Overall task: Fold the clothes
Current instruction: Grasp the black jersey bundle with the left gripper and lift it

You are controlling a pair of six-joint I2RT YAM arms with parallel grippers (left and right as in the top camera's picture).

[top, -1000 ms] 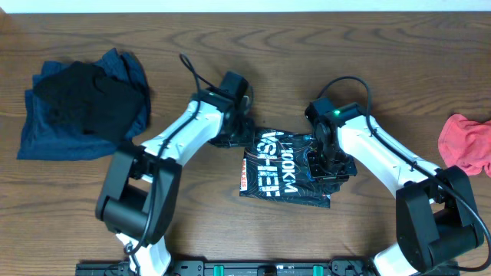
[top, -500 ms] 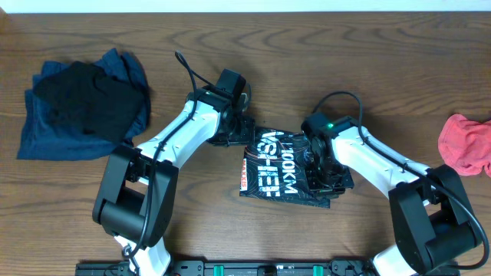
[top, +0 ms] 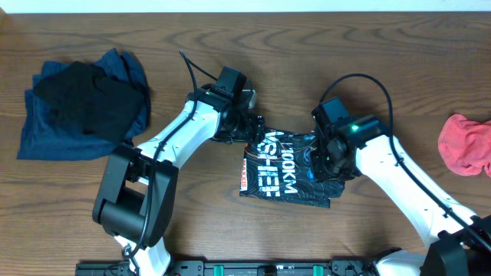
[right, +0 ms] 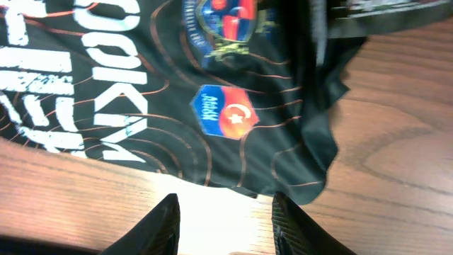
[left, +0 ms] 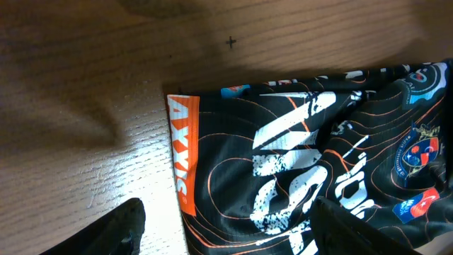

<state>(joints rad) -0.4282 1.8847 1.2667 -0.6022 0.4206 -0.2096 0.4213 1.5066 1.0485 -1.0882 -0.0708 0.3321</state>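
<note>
Jaws: left jaws parted wide and empty, near the orange-striped edge of the black shirt [top: 285,170]; right jaws parted and empty, by the shirt's opposite edge. Shirt: folded, white print up, lying mid-way across the table [top: 230,46] between both arms. Blue-and-black garment pile [top: 77,107]: far left. Red garment [top: 464,142]: right edge.

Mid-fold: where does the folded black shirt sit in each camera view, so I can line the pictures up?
Overhead: the black shirt lies mid-table, between the two arms.
Left wrist: it fills the right and lower part of the frame.
Right wrist: it covers the upper part of the frame.
Shared landmark: the white print shows in all three views.
</note>
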